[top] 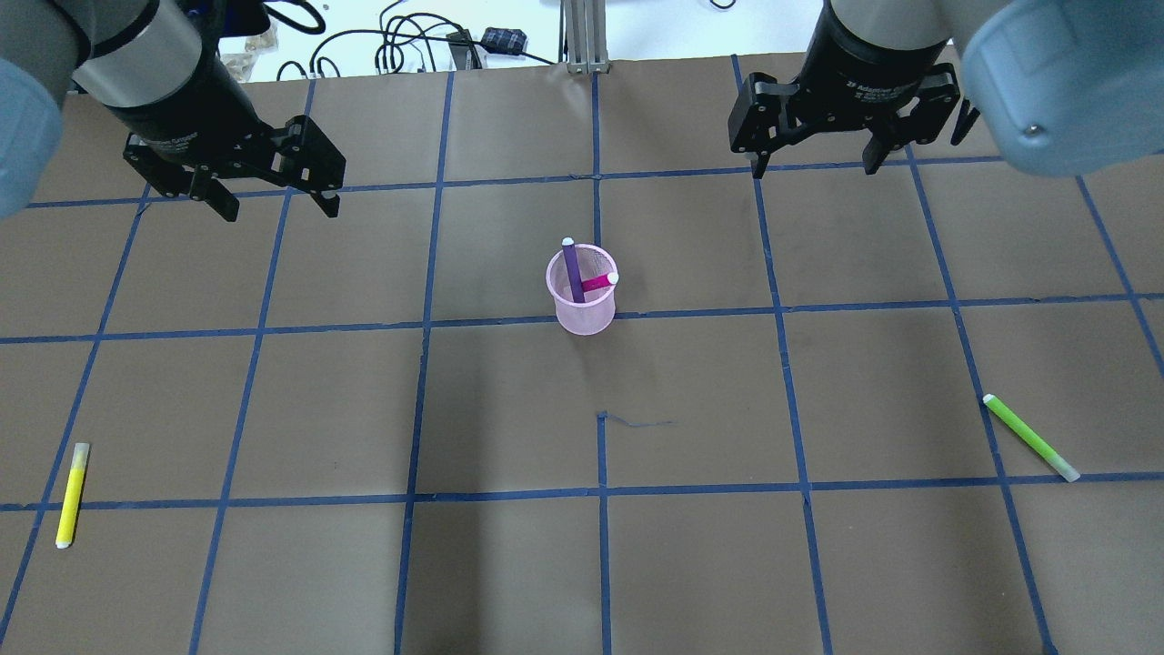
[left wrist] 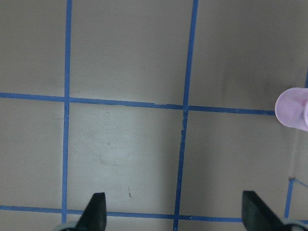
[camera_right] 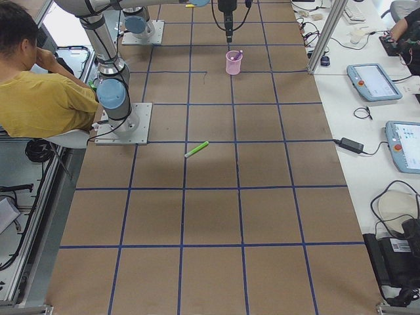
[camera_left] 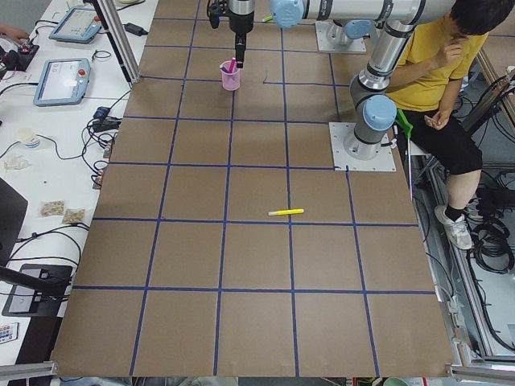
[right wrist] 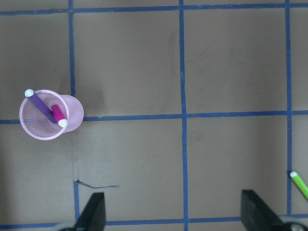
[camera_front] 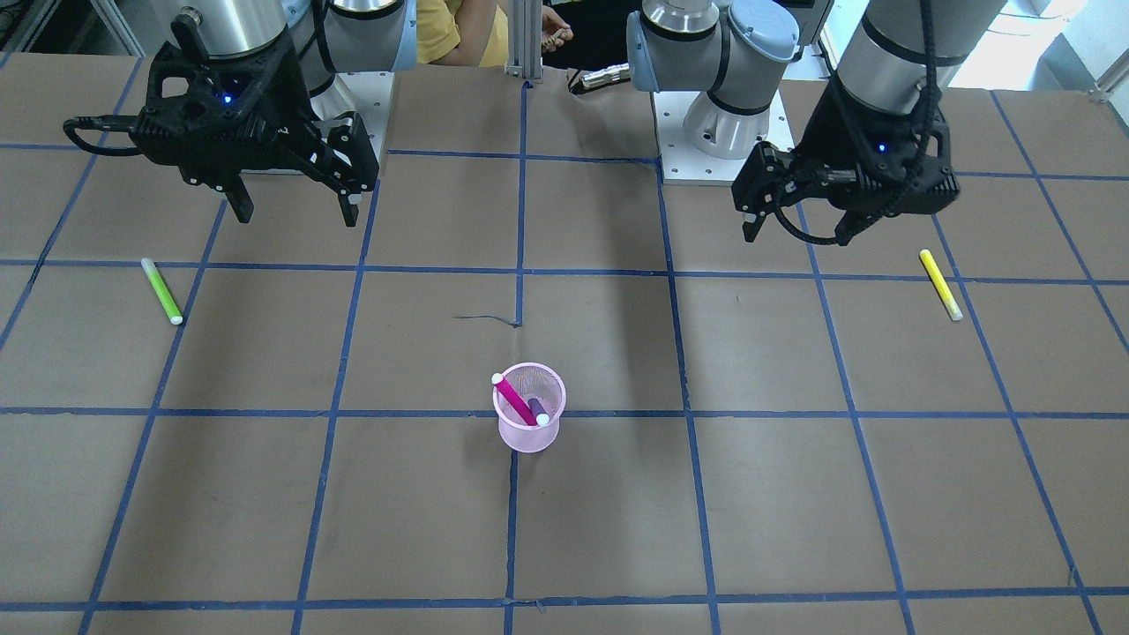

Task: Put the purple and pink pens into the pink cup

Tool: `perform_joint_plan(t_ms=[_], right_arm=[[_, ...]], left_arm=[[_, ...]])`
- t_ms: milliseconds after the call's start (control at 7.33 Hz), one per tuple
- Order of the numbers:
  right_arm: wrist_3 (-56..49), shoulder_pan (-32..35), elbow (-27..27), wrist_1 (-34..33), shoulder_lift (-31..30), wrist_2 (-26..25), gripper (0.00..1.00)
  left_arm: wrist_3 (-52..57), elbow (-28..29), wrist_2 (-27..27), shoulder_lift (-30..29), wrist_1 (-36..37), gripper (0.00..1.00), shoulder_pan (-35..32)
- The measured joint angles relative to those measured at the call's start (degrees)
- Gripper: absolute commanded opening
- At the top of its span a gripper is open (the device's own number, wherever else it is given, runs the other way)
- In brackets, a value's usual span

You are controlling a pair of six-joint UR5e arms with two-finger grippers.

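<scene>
The pink mesh cup stands upright near the table's middle, also in the overhead view. The pink pen and the purple pen both lean inside it, white caps above the rim. The right wrist view shows the cup with both pens at its left; the left wrist view shows only the cup's edge at its right. My left gripper is open and empty, raised above the table left of the cup. My right gripper is open and empty, raised to the cup's right.
A yellow pen lies on the table on my left side, near the robot's edge. A green pen lies on my right side. A person in a yellow shirt sits beside the robot's bases. Monitors and cables lie beyond the far edge.
</scene>
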Motion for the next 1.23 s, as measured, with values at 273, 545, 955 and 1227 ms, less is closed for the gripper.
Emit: perform_joint_plan(t_ms=[273, 545, 955, 1227], right_arm=[[-0.01, 0.01, 0.00, 0.04, -0.02, 0.00, 1.00], [-0.01, -0.01, 0.00, 0.02, 0.02, 0.00, 1.00], [-0.11, -0.01, 0.00, 0.01, 0.00, 0.00, 1.00], [-0.57, -0.01, 0.00, 0.04, 0.01, 0.00, 1.00]], left_arm=[[0.80, 0.77, 1.97, 0.10, 0.24, 1.00, -1.21], [0.74, 2.85, -0.17, -0.98, 0.78, 1.00, 0.80], [0.87, 5.40, -0.36, -2.47, -0.15, 1.00, 1.74], [0.70, 5.35, -0.46, -2.54, -0.25, 1.00, 1.62]])
